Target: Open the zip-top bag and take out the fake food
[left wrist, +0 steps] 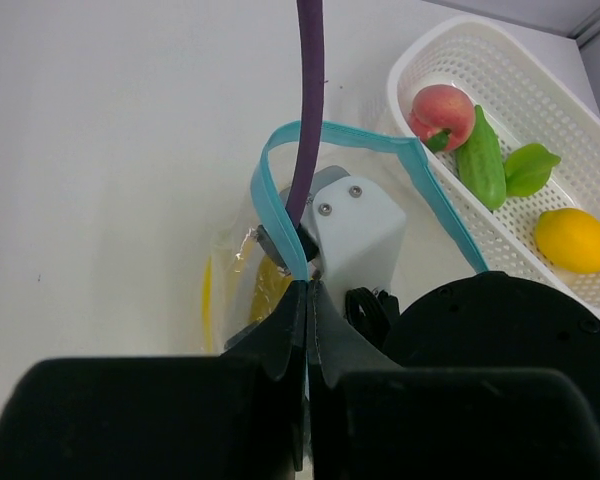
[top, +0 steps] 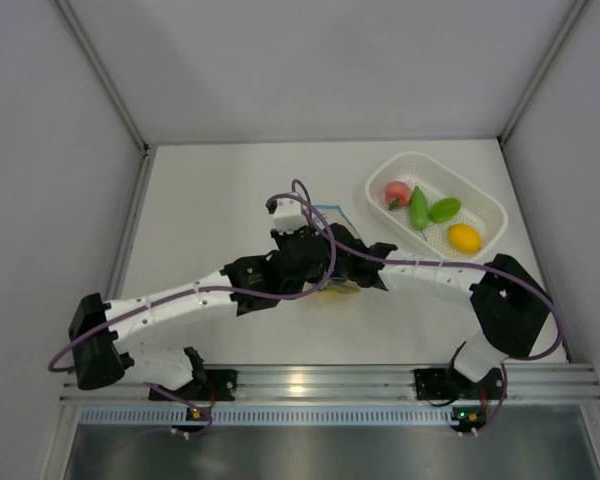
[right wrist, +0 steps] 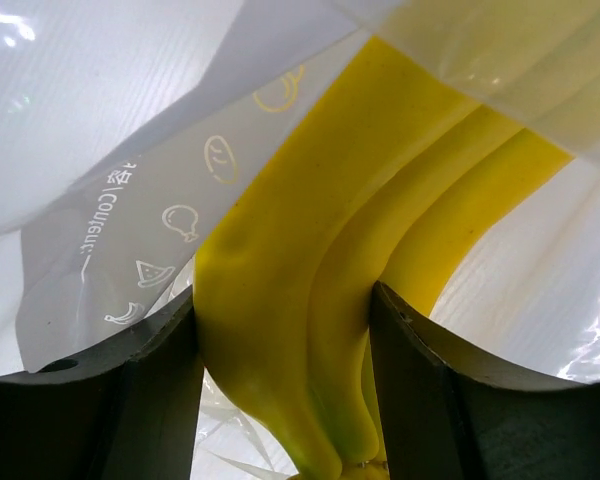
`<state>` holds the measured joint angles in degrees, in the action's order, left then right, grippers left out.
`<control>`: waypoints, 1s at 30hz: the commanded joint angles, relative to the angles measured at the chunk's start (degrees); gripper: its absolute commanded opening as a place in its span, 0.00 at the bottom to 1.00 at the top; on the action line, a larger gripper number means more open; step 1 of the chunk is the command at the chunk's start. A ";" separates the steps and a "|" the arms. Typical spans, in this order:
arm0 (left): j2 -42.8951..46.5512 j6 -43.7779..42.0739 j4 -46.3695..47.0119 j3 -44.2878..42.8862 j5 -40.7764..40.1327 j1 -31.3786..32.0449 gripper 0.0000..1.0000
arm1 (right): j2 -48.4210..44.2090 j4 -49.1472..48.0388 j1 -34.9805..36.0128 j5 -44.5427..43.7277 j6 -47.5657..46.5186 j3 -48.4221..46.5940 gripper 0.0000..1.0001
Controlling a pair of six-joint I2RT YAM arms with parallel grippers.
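The zip-top bag (left wrist: 242, 262) lies mid-table with its blue zip strip (left wrist: 270, 190) pulled into an open loop. My left gripper (left wrist: 308, 285) is shut on the near edge of that strip. My right gripper (right wrist: 285, 330) reaches inside the bag (right wrist: 130, 220), and its fingers (right wrist: 150, 400) press on both sides of the yellow banana bunch (right wrist: 310, 300). From above, the banana bunch (top: 337, 293) shows as a yellow patch under the crossed arms. The rest of the fake food lies in the white basket: a pink peach (left wrist: 442, 112), green pieces (left wrist: 480, 160) and a yellow round fruit (left wrist: 572, 240).
The white perforated basket (top: 477, 190) stands at the back right, close to the bag's mouth. Both arms cross at the table's middle, with purple cables (top: 310, 200) looping over them. Grey walls enclose the table on three sides.
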<state>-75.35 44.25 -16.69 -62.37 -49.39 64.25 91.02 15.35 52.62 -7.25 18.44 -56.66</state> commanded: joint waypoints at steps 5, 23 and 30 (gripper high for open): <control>1.79 -2.67 0.96 -0.03 1.49 -0.18 0.00 | -0.14 4.16 1.78 3.89 -1.39 1.47 0.00; 5.57 -17.25 10.26 3.48 16.49 -0.26 0.00 | -4.81 -10.16 -6.04 17.17 8.01 2.97 0.00; 3.72 -20.17 11.86 2.34 19.79 -0.18 0.00 | -4.18 -12.27 -7.01 18.57 10.92 -0.73 0.00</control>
<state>-71.66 26.94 -8.97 -59.44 -32.10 64.01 87.68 10.11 46.57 9.13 27.16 -53.47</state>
